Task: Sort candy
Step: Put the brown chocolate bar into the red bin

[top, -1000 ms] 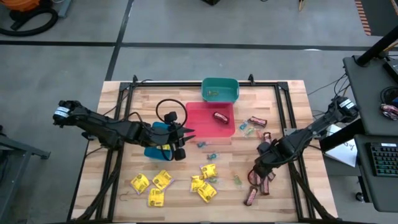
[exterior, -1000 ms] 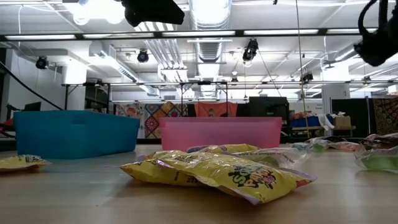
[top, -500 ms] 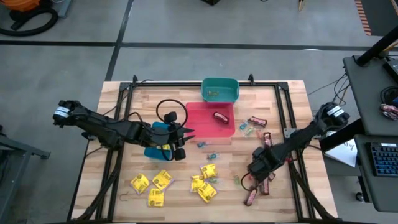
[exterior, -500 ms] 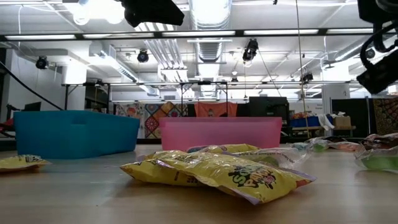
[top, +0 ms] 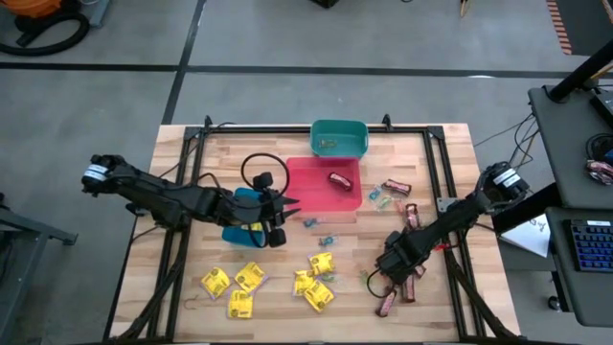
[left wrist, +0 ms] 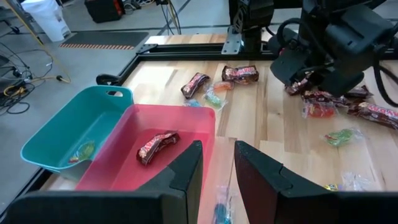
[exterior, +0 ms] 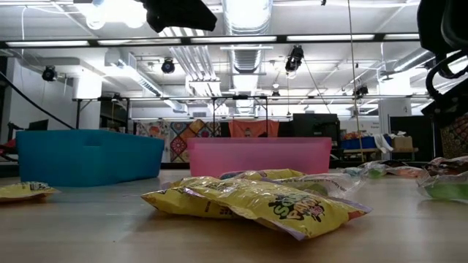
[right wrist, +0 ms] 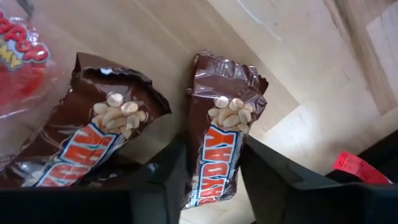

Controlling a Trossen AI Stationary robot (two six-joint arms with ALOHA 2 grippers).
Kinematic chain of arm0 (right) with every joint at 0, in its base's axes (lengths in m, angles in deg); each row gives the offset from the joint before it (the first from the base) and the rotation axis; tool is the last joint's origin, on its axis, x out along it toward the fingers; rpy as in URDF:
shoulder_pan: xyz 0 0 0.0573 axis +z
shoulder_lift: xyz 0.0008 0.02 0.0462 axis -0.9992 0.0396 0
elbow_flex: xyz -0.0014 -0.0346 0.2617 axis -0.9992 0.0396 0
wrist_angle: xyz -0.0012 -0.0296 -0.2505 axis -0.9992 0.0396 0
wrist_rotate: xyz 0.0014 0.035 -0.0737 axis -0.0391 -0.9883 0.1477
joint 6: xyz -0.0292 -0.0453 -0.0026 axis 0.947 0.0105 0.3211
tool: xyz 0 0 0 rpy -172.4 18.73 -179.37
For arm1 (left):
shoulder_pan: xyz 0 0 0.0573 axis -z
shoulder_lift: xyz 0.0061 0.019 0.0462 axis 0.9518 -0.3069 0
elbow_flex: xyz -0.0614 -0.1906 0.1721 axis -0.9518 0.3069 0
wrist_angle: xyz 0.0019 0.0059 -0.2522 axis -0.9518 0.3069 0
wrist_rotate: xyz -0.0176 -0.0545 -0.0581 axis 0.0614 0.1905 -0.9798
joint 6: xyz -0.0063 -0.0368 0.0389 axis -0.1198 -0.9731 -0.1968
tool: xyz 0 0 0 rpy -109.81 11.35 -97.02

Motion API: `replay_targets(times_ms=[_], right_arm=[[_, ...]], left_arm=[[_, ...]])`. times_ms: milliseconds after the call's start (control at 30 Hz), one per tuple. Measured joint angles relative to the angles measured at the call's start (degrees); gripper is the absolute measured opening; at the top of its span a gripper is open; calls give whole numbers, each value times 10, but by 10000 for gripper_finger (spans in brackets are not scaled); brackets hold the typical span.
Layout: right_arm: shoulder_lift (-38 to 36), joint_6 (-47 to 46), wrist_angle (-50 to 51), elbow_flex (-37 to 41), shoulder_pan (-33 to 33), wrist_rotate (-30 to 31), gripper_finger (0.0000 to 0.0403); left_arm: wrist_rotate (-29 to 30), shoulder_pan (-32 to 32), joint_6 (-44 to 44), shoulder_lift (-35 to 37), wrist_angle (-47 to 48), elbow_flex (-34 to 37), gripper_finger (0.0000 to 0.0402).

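Candy lies scattered on the wooden table: yellow packets [top: 250,277] near the front, brown bars [top: 387,303] at the near right, small wrapped pieces [top: 329,239] in the middle. One brown bar [top: 338,178] lies in the red bin [top: 311,192], and a green piece lies in the teal bin [top: 339,137]. My right gripper [top: 387,275] points steeply down over the near-right bars and is closing on one brown bar [right wrist: 217,149]; a second bar [right wrist: 93,143] lies beside it. My left gripper [top: 280,218] hangs over the blue bin [top: 233,233], open by a narrow gap [left wrist: 217,168], holding nothing. My right gripper has the brown bar between its two fingers, one at each long side [right wrist: 194,149], somewhere along its middle. The fingers come from above, pointing steeply down, and lie across the bar. The bar still lies flat on the table.
More brown bars [top: 397,186] and small pieces [top: 383,201] lie right of the red bin. A black cable loop [top: 263,175] rises beside the left arm. Black frame rails [top: 436,182] run along the table's edges. A green piece [top: 365,278] lies just left of my right gripper.
My right gripper has sunk toward the table and moved toward its near edge and a little left, tipping more steeply downward, and now stands on the near-right brown bars. The candy has stayed in place.
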Motion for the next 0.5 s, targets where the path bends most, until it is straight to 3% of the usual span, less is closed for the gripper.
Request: replay_targets(times_ms=[200, 500], right_arm=[[-19, -1, 2, 0, -7, -3, 79], [-78, 6, 63, -17, -34, 1, 68]], left_arm=[[0, 0, 0, -11, 0, 0, 77], [10, 2, -5, -12, -2, 0, 77]])
